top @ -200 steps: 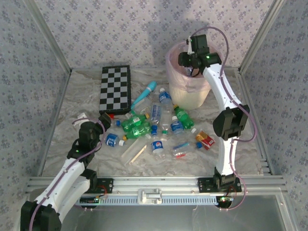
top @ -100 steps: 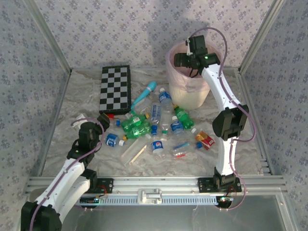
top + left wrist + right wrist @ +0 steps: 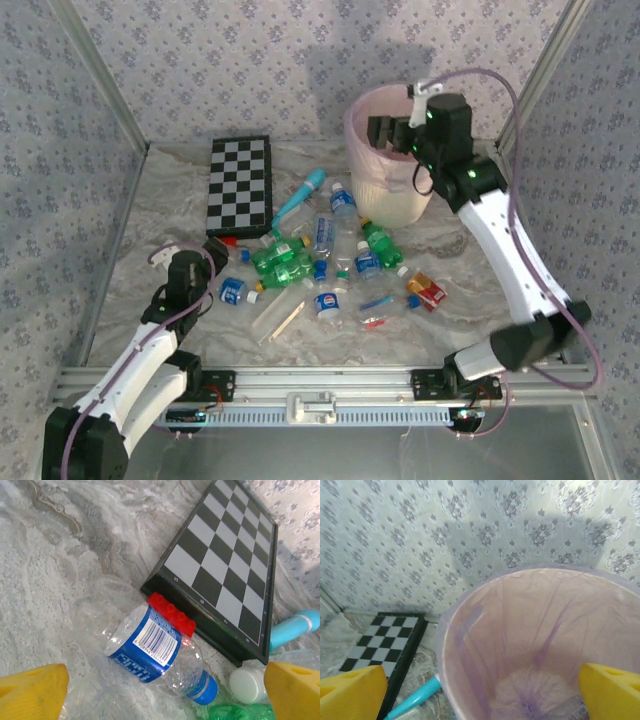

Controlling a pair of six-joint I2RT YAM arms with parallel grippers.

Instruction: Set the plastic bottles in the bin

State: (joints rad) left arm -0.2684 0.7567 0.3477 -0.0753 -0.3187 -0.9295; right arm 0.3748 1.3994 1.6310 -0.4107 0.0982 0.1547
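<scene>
Nearest in, the left gripper (image 3: 162,692) sits low with jaws spread wide, empty, and it looks the better placed arm. A clear bottle (image 3: 150,647) lies on its side just ahead, slanting across the gap, blue cap toward the right finger. It has a blue label and a crumpled body, and rests against a red brick (image 3: 170,615). Mid-table, the plastic bottles (image 3: 320,255) lie heaped. Far back, the right gripper (image 3: 385,133) gapes empty over the bin (image 3: 395,205).

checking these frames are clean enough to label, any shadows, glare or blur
Top external: even light, a soft shadow on the back wall above the bin. Left wrist: the barcode on the clear bottle reads sharp, and the yellow fingertips at the corners look soft. Right wrist: a darker shadow patch on the back wall behind the bin, no strong glare.
</scene>
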